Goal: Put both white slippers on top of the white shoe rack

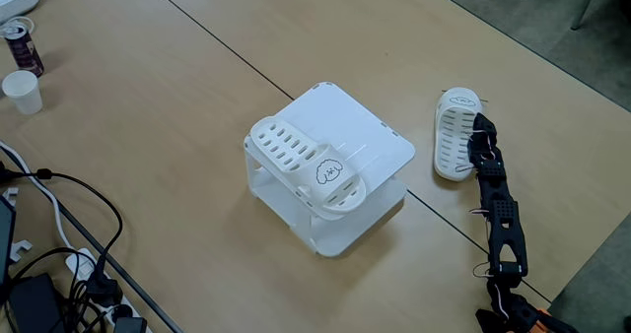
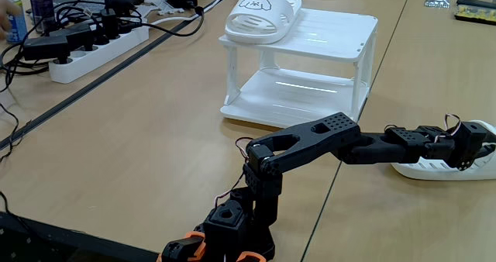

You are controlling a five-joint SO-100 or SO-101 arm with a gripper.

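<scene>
Reaching tool [image 1: 471, 126] over table slipper [image 1: 453, 141], grip unclear | rack [image 1: 380, 141] beside | cup [image 1: 22, 91] far

Arm: my black arm [image 2: 310, 142] reaches low and nearly flat from its base.
Wrist: nearly level at the far end.
Gripper: my gripper [image 1: 471, 136] is down at the table; finger gap unclear.

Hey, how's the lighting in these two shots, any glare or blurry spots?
In a fixed view from above, light is even and soft, with a faint shadow under the white shoe rack. In the low fixed view, bright streaks of glare lie on the rack's top and lower shelf, and the far clutter by the power strip looks slightly soft; the black arm stays sharp.
</scene>
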